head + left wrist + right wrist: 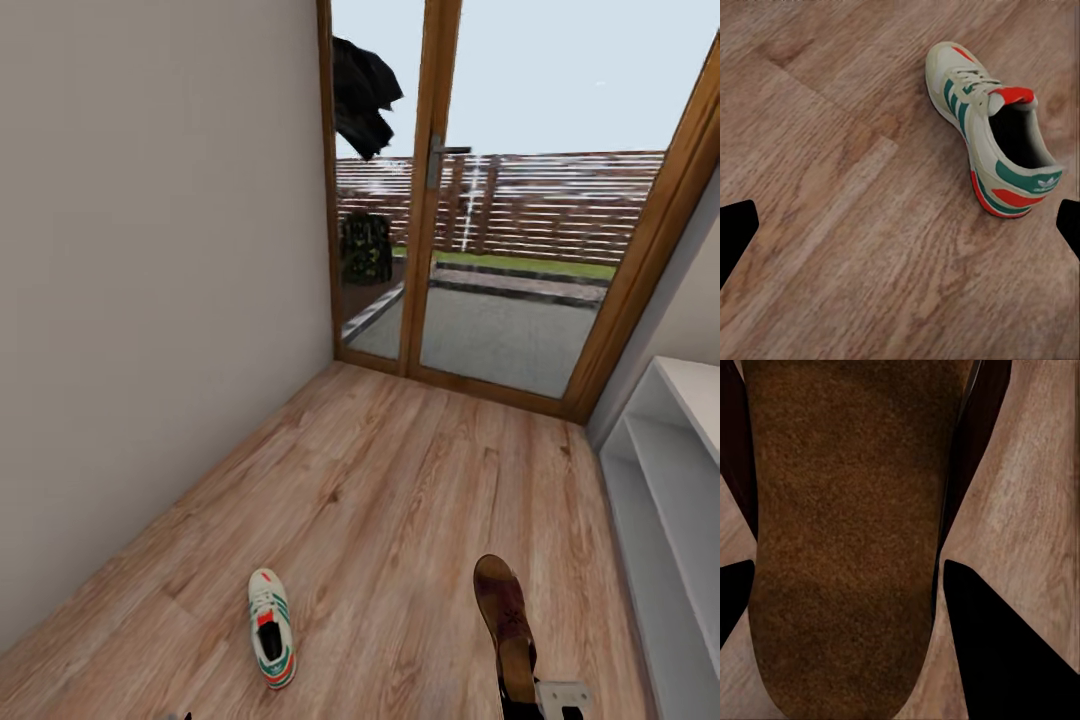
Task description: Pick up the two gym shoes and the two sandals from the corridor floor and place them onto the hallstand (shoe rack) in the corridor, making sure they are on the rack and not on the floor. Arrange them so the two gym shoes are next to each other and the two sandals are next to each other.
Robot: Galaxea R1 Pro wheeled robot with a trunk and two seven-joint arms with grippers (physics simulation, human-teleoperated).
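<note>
The sandal is pictured at the right end effector and the gym shoe [271,627] lying on the wood-plank corridor floor [400,470], with a glazed wooden door [480,200] and a fenced yard seen beyond it. One white sneaker with green stripes and red-orange accents [991,131] is shown upright on its sole toward the left wall [150,280], while a dark brown sandal is stretched out nearer the white shelving [665,480] at the right edge, whose two visible levels are seen to carry no footwear. In the right wrist view the sandal's footbed [844,532] is framed between the dark tips of the right end effector [844,585]; the fingers are set on either side of it, but whether they are clenched on it cannot be told from the pictures. The left end effector [900,225] is shown spread wide above bare planks, released and grasping nothing, with the sneaker just beside its line of approach. A light grey fitting [562,695] of the right arm is glimpsed at the sandal's near end. The task is judged to be at an early stage: no shoe is seen on the shelving, only one of each pair is in view, and carrying the sandal, with any lifting of it still needed, lifting and carrying the other shoes, and pairing are all judged to remain.
</note>
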